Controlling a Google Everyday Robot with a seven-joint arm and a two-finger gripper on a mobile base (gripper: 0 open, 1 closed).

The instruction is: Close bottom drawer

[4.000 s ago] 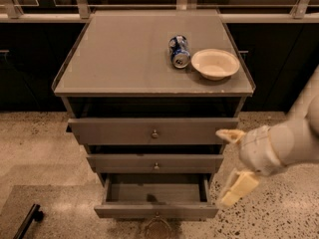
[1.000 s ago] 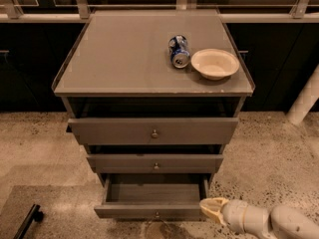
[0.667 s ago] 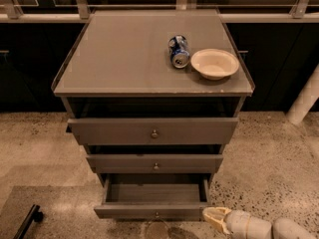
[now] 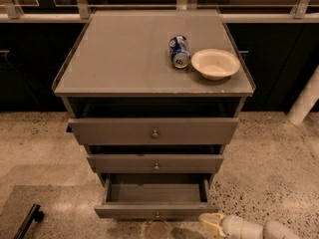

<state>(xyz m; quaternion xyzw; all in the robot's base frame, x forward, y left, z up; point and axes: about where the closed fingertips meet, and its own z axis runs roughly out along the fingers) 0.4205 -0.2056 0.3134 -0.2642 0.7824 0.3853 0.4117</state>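
Note:
The bottom drawer (image 4: 155,211) is the lowest of three grey drawers in the cabinet. It stands pulled out the farthest, its inside empty, with a slim front panel and a small round knob (image 4: 157,214) at centre. My gripper (image 4: 211,223) is low at the bottom edge of the view, just right of and in front of the drawer's front right corner. Its pale fingers point left toward the panel.
The middle drawer (image 4: 155,162) and top drawer (image 4: 154,130) are both slightly out. A blue can (image 4: 179,51) lying on its side and a white bowl (image 4: 215,63) sit on the cabinet top (image 4: 124,54). A black object (image 4: 27,221) lies on the floor at left. A white pole (image 4: 305,103) stands at right.
My arm dropped from beside the drawers at right to floor level. Over the last second the gripper sank lower and shifted slightly left near the bottom drawer's right corner. The drawers have not moved.

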